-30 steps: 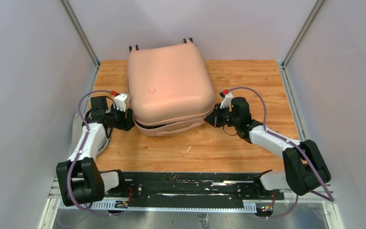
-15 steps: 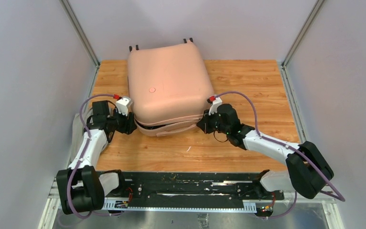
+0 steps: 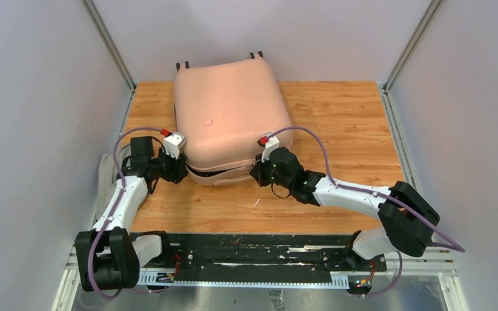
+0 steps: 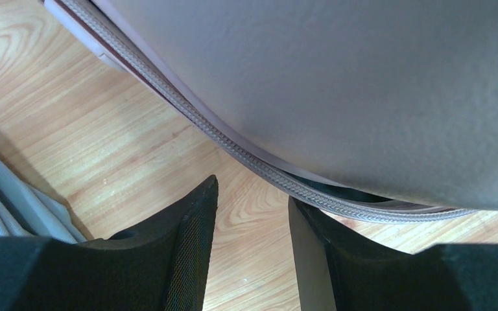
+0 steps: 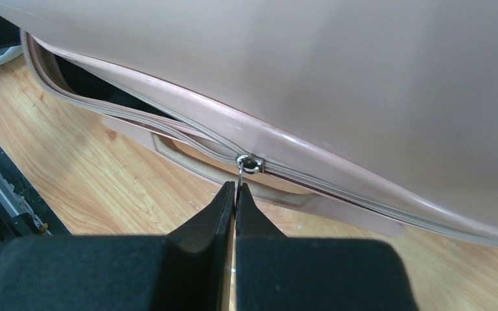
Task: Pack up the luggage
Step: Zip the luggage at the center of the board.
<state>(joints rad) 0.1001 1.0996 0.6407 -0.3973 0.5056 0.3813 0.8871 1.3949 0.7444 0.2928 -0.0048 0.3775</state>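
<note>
Suitcase (image 3: 230, 116): flat on the table (image 3: 343, 129), left of centre and toward the far edge, wheels (image 3: 181, 65) at its far end.
Handle (image 3: 230, 176): on the suitcase's near side, below the right gripper.
Left gripper (image 3: 179, 170): at the suitcase's near left corner, just beside the zipper seam.
Right gripper (image 3: 257, 173): at the near side, over the middle of the handle, with the zipper pull (image 5: 246, 165) between its fingertips.
Rail (image 3: 253, 249): along the table's near edge, an arm base at each end.
</note>
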